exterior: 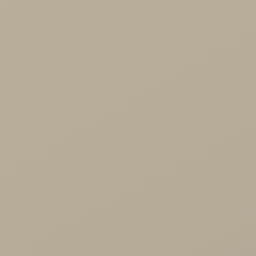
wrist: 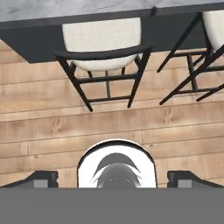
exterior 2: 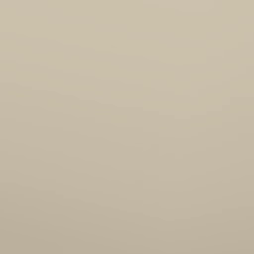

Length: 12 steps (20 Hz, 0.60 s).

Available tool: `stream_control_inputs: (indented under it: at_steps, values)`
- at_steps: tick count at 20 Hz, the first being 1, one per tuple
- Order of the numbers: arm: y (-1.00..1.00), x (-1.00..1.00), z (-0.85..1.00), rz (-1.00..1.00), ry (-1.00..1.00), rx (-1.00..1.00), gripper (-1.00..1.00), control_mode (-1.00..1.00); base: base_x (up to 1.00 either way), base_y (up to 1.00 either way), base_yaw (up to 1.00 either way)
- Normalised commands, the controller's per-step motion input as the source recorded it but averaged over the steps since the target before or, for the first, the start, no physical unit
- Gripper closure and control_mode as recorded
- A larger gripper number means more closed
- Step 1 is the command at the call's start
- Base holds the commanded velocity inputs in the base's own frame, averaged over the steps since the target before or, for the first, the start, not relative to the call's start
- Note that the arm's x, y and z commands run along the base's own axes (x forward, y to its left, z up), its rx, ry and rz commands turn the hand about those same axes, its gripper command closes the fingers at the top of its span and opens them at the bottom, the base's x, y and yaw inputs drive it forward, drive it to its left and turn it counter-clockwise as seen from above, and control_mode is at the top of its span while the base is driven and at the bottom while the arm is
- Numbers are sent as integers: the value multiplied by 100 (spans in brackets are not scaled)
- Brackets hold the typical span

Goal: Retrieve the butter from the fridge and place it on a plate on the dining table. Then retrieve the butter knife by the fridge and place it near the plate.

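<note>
In the hand view my gripper (wrist: 113, 178) points down at a wooden floor. Its two dark fingertips (wrist: 43, 177) stand far apart with nothing between them, so it is open. Along the top of that view runs the edge of the dining table (wrist: 52, 8), with its grey-veined marble top over a dark side. The butter, the plate, the fridge and the butter knife are out of view.
A cushioned stool (wrist: 103, 41) with a dark frame stands tucked under the table edge, and a second stool (wrist: 205, 48) is at the right. Light wooden floor (wrist: 109, 118) lies between them and my hand. A plain beige surface (exterior: 128, 128) stands close before the base cameras (exterior 2: 127, 127).
</note>
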Motion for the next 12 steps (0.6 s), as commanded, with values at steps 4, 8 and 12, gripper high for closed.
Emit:
stream_control_inputs:
  at_steps: [4, 8, 12]
  values:
    - [0, 0, 0, 0, 0, 0, -100, 100, -16, 100, 0]
    - [0, 0, 0, 0, 0, 0, -100, 100, -16, 100, 0]
    - [0, 0, 0, 0, 0, 0, -100, 100, 0, 100, 0]
